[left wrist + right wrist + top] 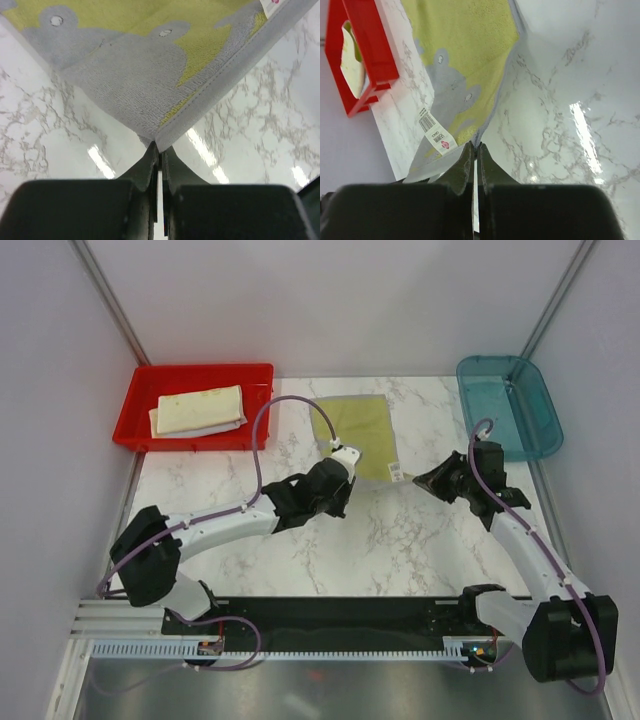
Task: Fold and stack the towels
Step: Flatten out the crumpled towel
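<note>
Marble table [330, 550], white-veined, glossy, between grey walls [60, 390]. Near far edge, towel [360, 425] flat, near corners pinched tight in left gripper [159, 147] and right gripper [475, 146]. Far-left corner, red bin [135, 432].

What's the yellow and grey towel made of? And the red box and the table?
The towel looks like soft terry cloth: fuzzy pile, stitched hem, matte. The red box seems to be hard moulded plastic, smooth with a slight sheen. The table looks like white marble with grey veins and glossy glare; it may only be a marble print.
</note>
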`<state>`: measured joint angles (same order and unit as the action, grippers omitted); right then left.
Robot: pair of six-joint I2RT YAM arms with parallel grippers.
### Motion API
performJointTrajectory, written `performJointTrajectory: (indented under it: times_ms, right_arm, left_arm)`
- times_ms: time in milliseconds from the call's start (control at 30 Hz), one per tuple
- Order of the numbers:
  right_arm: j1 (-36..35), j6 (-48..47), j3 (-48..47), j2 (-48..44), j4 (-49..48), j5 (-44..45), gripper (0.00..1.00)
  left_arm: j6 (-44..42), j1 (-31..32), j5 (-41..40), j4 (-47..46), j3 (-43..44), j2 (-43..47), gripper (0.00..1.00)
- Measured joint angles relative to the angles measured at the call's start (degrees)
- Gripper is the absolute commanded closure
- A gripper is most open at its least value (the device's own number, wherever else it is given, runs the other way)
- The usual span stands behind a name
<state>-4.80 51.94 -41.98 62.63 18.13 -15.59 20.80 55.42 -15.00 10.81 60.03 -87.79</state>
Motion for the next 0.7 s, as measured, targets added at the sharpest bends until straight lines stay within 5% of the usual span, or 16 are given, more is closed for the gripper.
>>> performJointTrajectory:
  times_ms: [267,300,333,367,400,433,500,700]
  right_arm:
    - [-0.4,-6.0,11.7,-9.0,6.7,-3.4,1.00]
    - [-0.4,-6.4,13.3,-10.0,8.0,-3.1,1.00]
    - [-0.4,-6.8,14.6,-11.3,9.4,-2.8,1.00]
    - [-0.5,-7.2,15.6,-12.6,10.9,-2.5,1.00]
    - [-0.5,-7.5,16.2,-14.1,12.5,-2.2,0.94]
    - [-0.5,-7.8,16.6,-15.8,13.9,-1.8,0.75]
    - [-0.5,-8.1,16.9,-18.9,16.2,-1.0,0.57]
    - [-0.5,-9.6,13.9,-18.9,18.2,-0.1,0.46]
  left_arm:
    - [-2.3,2.1,12.7,6.9,-5.9,3.1,0.78]
    - [-2.4,2.5,13.7,7.6,-6.5,3.3,0.74]
    - [-2.4,3.0,14.4,8.5,-7.2,3.7,0.55]
    - [-2.3,3.3,15.0,9.2,-8.1,4.5,0.48]
    - [-2.0,3.6,15.3,9.7,-9.2,5.8,0.43]
    - [-1.6,3.7,15.6,10.3,-10.5,7.7,0.36]
    - [-0.9,3.2,15.7,11.1,-11.9,11.7,0.35]
    - [0.2,-10.9,21.0,12.3,-4.7,15.3,0.37]
